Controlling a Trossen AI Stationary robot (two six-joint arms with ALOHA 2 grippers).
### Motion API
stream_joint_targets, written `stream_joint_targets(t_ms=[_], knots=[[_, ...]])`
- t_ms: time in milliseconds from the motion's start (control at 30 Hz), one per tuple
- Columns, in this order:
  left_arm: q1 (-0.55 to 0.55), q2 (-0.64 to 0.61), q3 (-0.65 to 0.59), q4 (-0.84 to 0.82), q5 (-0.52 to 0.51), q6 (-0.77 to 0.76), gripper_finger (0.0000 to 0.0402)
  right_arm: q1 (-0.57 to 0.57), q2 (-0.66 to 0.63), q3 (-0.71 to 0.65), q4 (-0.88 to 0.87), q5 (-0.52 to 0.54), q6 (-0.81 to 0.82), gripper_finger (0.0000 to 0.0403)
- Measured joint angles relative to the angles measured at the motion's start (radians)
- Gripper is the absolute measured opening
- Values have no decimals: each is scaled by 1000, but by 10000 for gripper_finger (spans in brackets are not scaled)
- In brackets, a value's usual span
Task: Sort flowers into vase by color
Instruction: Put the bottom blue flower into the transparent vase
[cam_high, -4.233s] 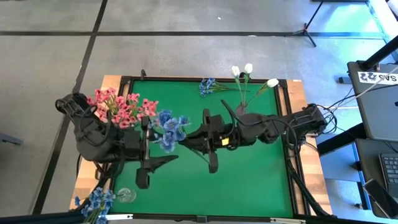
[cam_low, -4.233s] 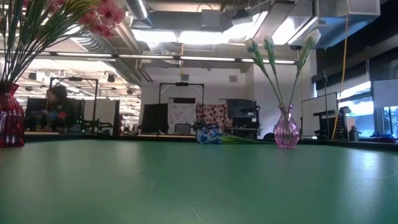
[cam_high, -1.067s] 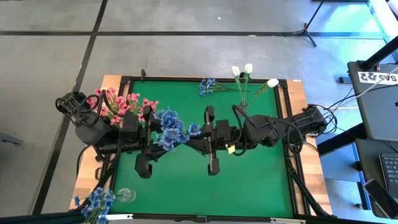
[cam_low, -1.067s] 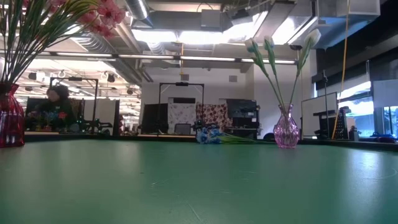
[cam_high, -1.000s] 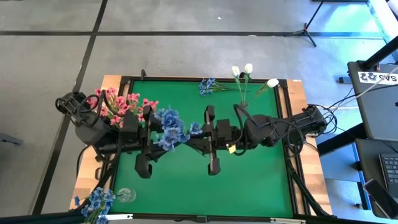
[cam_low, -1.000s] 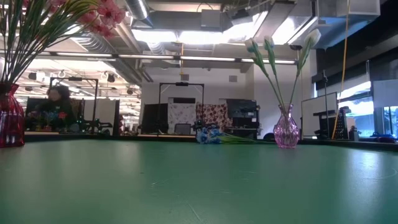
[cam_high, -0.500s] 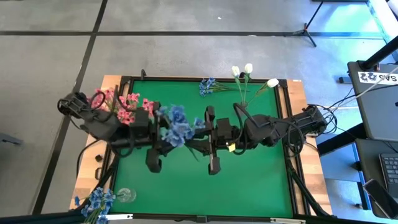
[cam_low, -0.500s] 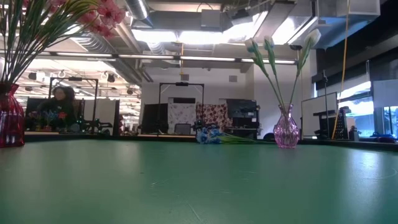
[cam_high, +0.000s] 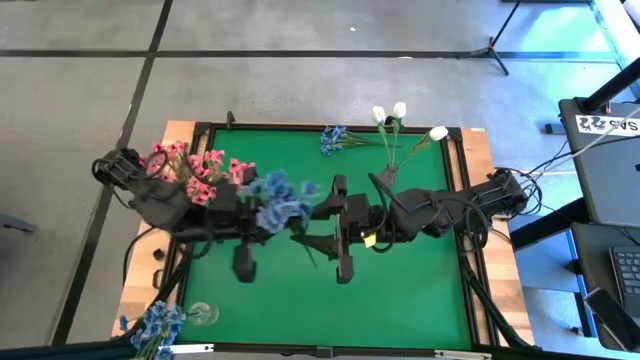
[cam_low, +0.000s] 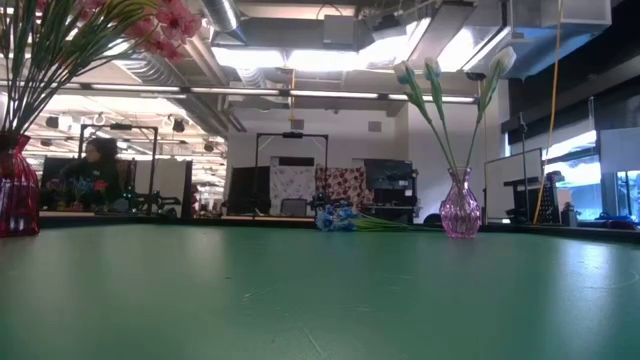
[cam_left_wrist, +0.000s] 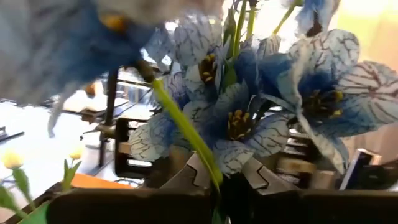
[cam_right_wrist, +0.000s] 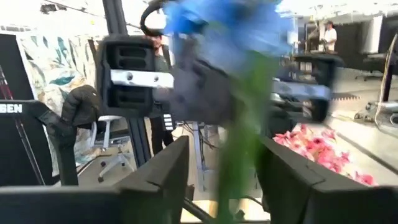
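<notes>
Blue blossom sprig (cam_high: 278, 203) on a thin green stem, held above the middle of the green table (cam_high: 400, 290) between the two arms. The left gripper (cam_left_wrist: 219, 186) is clamped on the stem just below the blooms; the right gripper (cam_right_wrist: 221, 180) stands with its fingers parted on either side of the same stem, not pinching it. Pink blossom cluster (cam_high: 192, 170) in a red vase (cam_low: 14, 190) at the table's left edge. White tulip-like buds (cam_high: 400, 118) in a pink glass vase (cam_low: 460, 212) at the far side, with a second blue sprig (cam_high: 335, 138) lying beside them.
</notes>
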Motion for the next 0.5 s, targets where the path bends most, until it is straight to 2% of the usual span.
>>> stream_joint_targets(t_ms=[267,500], knots=[[-99,-81,1,-103,1,0,10,25,-31,1,-106,-1,15,230],[-248,-160,1,-356,-35,-125,9,91,-68,1,-214,10,41,238]])
